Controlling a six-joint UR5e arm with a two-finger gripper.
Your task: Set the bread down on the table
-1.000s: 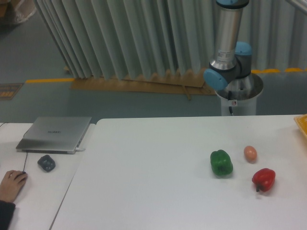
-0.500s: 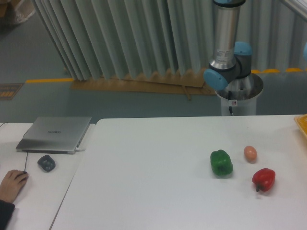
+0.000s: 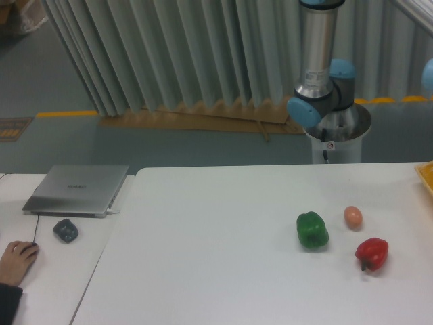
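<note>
The tool is cut off from view; one green pepper [image 3: 312, 229], one red pepper [image 3: 372, 254] and one egg [image 3: 352, 217] are seen on the worktop [image 3: 203, 257].

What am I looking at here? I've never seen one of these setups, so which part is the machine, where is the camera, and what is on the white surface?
There is one view, from a fixed camera looking across the table toward a curtain. The silver column with blue joints behind the table's far edge is the robot arm; it runs up out of the picture, so its gripper is not visible, and nothing can be seen held. On the table lie a green pepper, a small tan egg and a red pepper. A yellow object pokes in at the right edge. No bread shows. On the smaller desk to the left sit a closed laptop, a dark mouse and a person's hand.
</note>
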